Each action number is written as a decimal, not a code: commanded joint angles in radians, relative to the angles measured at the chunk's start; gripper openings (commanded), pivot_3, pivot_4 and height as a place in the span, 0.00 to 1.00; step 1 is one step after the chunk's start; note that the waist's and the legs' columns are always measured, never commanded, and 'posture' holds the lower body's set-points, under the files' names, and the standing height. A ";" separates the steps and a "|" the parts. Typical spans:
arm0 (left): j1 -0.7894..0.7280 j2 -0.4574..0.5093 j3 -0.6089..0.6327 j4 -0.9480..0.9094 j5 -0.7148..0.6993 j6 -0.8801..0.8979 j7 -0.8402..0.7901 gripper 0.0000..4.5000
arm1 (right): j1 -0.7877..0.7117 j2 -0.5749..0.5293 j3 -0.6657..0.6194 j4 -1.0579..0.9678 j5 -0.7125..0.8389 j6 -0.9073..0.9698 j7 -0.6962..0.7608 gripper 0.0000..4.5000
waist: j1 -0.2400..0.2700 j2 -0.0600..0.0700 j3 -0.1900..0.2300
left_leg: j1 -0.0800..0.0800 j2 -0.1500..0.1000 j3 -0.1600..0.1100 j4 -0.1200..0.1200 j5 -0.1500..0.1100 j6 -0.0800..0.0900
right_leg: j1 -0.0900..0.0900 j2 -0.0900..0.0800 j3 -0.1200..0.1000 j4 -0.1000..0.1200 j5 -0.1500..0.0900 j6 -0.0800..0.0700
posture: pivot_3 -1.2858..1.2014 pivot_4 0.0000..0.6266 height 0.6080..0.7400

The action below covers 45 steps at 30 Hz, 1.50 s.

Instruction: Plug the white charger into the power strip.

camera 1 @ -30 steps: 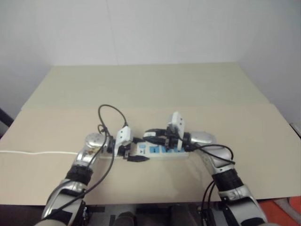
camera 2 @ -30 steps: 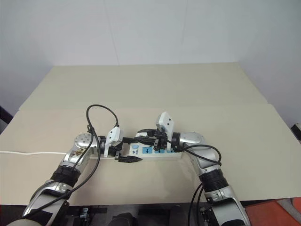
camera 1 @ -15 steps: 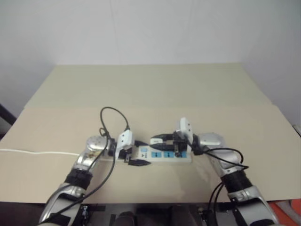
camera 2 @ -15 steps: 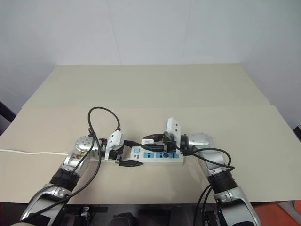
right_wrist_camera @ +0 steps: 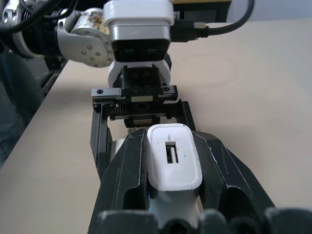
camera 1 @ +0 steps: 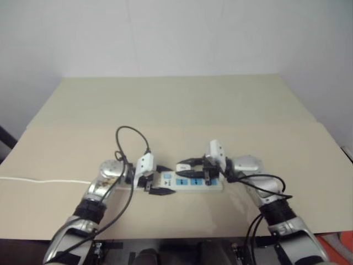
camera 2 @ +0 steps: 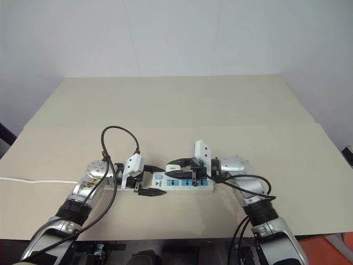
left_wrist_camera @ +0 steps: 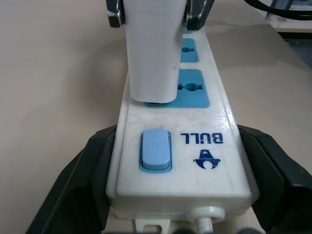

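Your right claw (right_wrist_camera: 168, 204) is clamped tight on the white charger (left_wrist_camera: 155, 53), one black finger down each long side, and the charger's lower end sits on the first blue socket panel of the power strip (left_wrist_camera: 214, 161), the one next to the blue switch (left_wrist_camera: 155, 150). In the left wrist view the charger's bottom edge meets the panel with only a thin dark line beneath it (you cannot tell from here whether the prongs are fully home or just resting in the slots).

Your left claw (camera 2: 148, 181) stands wide, straddling the strip's switch end, with a finger (left_wrist_camera: 78, 195) close against each side wall. That brace is what keeps the strip from skating across the table (camera 2: 165, 105).

The main risk is tilt: the charger looks slightly off square to the strip, and pressing down like that could jam the prongs in the slots or bend them. If you push while the left fingers are loose, the strip may slide or rock up at its far end. Letting go before it is seated could leave the charger leaning, or let it topple out. The thin white cord (camera 2: 33, 180) trails off toward the table's left edge, and a tug on it from the left arm could twist the strip under you.
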 commanded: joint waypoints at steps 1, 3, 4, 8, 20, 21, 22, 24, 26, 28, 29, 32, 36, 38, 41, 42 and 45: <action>0.006 0.047 0.002 0.030 0.026 0.019 -0.004 0.73 | 0.023 0.012 0.069 0.040 -0.086 0.015 -0.017 0.25 | -0.001 -0.002 -0.001 | 0.002 0.000 0.000 -0.002 0.000 0.000 | 0.001 0.000 0.000 0.000 -0.001 -0.001 | 0.52 0.24 1.00; 0.007 0.047 0.000 0.029 0.025 0.019 -0.004 0.73 | 0.020 0.029 0.078 0.052 -0.090 0.022 -0.023 0.25 | -0.007 -0.004 -0.002 | 0.006 0.001 0.001 -0.005 0.000 0.000 | 0.002 0.001 0.001 0.000 -0.001 -0.002 | 0.52 0.24 1.00; 0.008 0.047 -0.001 0.028 0.024 0.018 -0.003 0.73 | 0.019 0.034 0.078 0.061 -0.094 0.020 -0.025 0.25 | -0.008 -0.005 -0.003 | 0.007 0.001 0.001 -0.007 0.000 0.000 | 0.002 0.001 0.002 0.001 -0.002 -0.002 | 0.52 0.24 1.00; 0.012 0.049 -0.001 0.024 0.022 0.020 -0.001 0.73 | 0.016 0.030 0.053 0.110 -0.096 0.026 -0.029 0.25 | -0.009 -0.006 -0.003 | 0.010 0.002 0.001 -0.009 0.000 0.000 | 0.002 0.003 0.002 0.003 -0.002 -0.004 | 0.52 0.24 1.00; 0.015 0.043 -0.003 0.022 0.020 0.022 0.007 0.73 | 0.014 0.007 0.032 0.092 -0.087 0.033 -0.019 0.25 | -0.007 -0.008 -0.005 | 0.010 0.002 0.001 -0.010 0.000 0.000 | 0.002 0.003 0.002 0.002 -0.002 -0.004 | 0.52 0.24 1.00; 0.014 0.042 -0.003 0.024 0.020 0.021 0.007 0.73 | 0.014 0.007 0.032 0.089 -0.086 0.034 -0.019 0.25 | -0.007 -0.008 -0.005 | 0.010 0.002 0.001 -0.010 0.000 0.000 | 0.002 0.003 0.002 0.002 -0.002 -0.004 | 0.52 0.24 1.00; 0.014 0.041 -0.003 0.025 0.020 0.021 0.007 0.73 | 0.014 0.007 0.031 0.087 -0.083 0.035 -0.017 0.25 | -0.007 -0.008 -0.005 | 0.010 0.002 0.001 -0.010 0.000 0.000 | 0.002 0.003 0.002 0.002 -0.002 -0.004 | 0.52 0.24 1.00; 0.013 0.039 -0.004 0.026 0.020 0.021 0.008 0.73 | 0.011 0.008 0.028 0.080 -0.068 0.053 -0.007 0.25 | -0.007 -0.008 -0.005 | 0.010 0.002 0.001 -0.010 0.000 0.000 | 0.002 0.003 0.002 0.002 -0.002 -0.004 | 0.52 0.24 1.00; 0.013 0.038 -0.003 0.026 0.019 0.021 0.008 0.73 | 0.008 0.009 0.025 0.073 -0.062 0.065 -0.006 0.47 | -0.005 -0.009 -0.005 | 0.010 0.002 0.001 -0.010 0.000 0.000 | 0.002 0.003 0.002 0.002 -0.002 -0.004 | 0.52 0.24 1.00; 0.014 0.037 -0.004 0.026 0.019 0.022 0.009 0.73 | 0.006 0.011 0.024 0.065 -0.065 0.070 -0.009 0.62 | -0.005 -0.009 -0.005 | 0.008 0.002 0.001 -0.010 0.000 0.000 | 0.000 0.002 0.002 0.002 -0.002 -0.004 | 0.52 0.24 1.00; 0.015 0.036 -0.004 0.025 0.019 0.023 0.010 0.73 | 0.004 0.012 0.023 0.062 -0.065 0.073 -0.010 0.71 | -0.004 -0.009 -0.005 | 0.008 0.002 0.001 -0.010 0.000 0.000 | 0.000 0.002 0.002 0.002 -0.002 -0.004 | 0.52 0.24 1.00; 0.015 0.034 -0.005 0.025 0.018 0.024 0.010 0.73 | -0.001 0.015 0.019 0.059 -0.064 0.079 -0.014 0.94 | -0.005 -0.009 -0.005 | 0.008 0.002 0.001 -0.010 0.000 0.000 | 0.001 0.002 0.002 0.002 -0.002 -0.004 | 0.52 0.24 1.00; 0.010 0.031 -0.006 0.031 0.019 0.023 0.011 0.73 | -0.009 0.012 0.006 0.052 -0.052 0.094 -0.011 1.00 | -0.005 -0.009 -0.005 | 0.008 0.002 0.001 -0.010 0.000 0.000 | 0.000 0.002 0.002 0.002 -0.002 -0.004 | 0.52 0.24 1.00; 0.008 0.029 -0.006 0.033 0.019 0.023 0.012 0.73 | -0.010 0.002 -0.010 0.036 -0.041 0.105 -0.010 1.00 | -0.004 -0.009 -0.005 | 0.008 0.002 0.001 -0.010 0.000 0.000 | 0.000 0.002 0.002 0.002 -0.002 -0.004 | 0.52 0.24 1.00; 0.004 0.024 -0.006 0.037 0.018 0.024 0.012 0.73 | -0.009 -0.027 -0.040 -0.011 -0.015 0.132 -0.003 1.00 | -0.002 -0.009 -0.005 | 0.007 0.002 0.001 -0.010 0.000 -0.001 | 0.000 0.002 0.002 0.001 -0.002 -0.004 | 0.52 0.24 1.00; 0.002 0.020 -0.005 0.039 0.015 0.025 0.012 0.73 | -0.004 -0.047 -0.056 -0.043 0.001 0.149 0.005 1.00 | -0.001 -0.009 -0.005 | 0.007 0.002 0.001 -0.010 0.000 -0.001 | 0.000 0.002 0.002 0.001 -0.002 -0.004 | 0.52 0.24 1.00; -0.004 0.013 -0.005 0.044 0.014 0.025 0.010 0.73 | 0.013 -0.103 -0.099 -0.122 0.042 0.194 0.025 1.00 | 0.002 -0.009 -0.004 | 0.005 0.001 0.001 -0.010 0.000 -0.001 | -0.001 0.001 0.001 0.001 -0.002 -0.004 | 0.52 0.24 1.00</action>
